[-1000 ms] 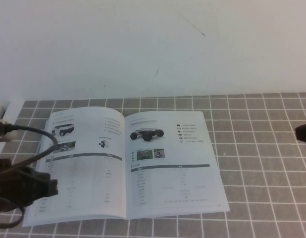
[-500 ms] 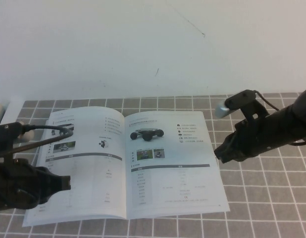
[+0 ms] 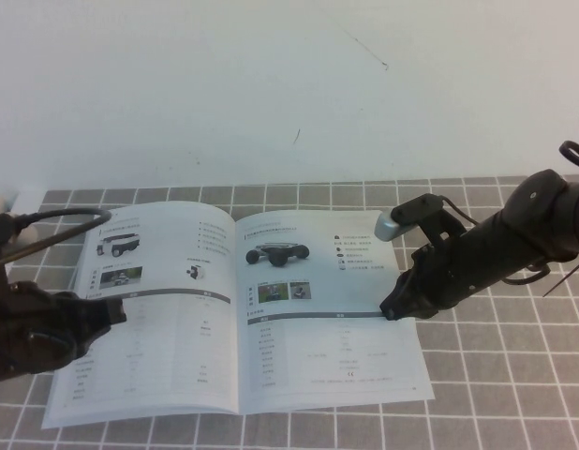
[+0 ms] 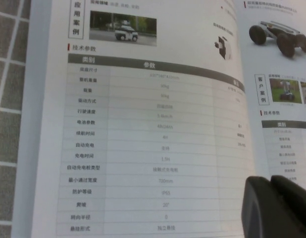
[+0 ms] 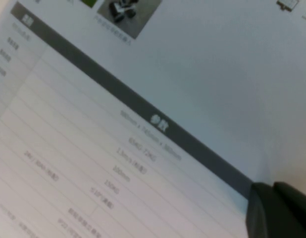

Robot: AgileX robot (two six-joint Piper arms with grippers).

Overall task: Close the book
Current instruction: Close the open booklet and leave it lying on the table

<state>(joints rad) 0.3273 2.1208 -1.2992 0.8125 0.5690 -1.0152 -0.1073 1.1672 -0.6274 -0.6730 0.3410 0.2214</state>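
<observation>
The white open paper booklet with printed photos and tables (image 3: 243,309) is lying flat, both pages facing up, on the grey mat with a white grid (image 3: 496,375). It is spreading out between the two grippers.

The left gripper (image 3: 107,323) is hovering low over the outer part of the booklet's left page. In its wrist view, the gripper's two black tips (image 4: 274,208) are sitting side by side with only a thin seam between them, so the jaws are closing on nothing. The page's dark-headed table is stretching away just ahead of these jaws. The photo of a small white vehicle is lying farther ahead of them, and the spine is running off to one side. A strip of the mat (image 4: 9,99) is showing beyond the page's outer edge, on the side of the jaws away from the spine.

The right gripper (image 3: 393,307) is reaching in from the right arm and pointing at the outer edge of the right page, right at the dark band across it. In its wrist view, the black tip (image 5: 277,208) is appearing as one dark mass with a faint seam. The jaws are looking pressed together and are holding nothing. The dark band is running up to these jaws, and the page's rows of figures are lying just ahead of them. Whether the tip is touching the paper cannot be told.
</observation>
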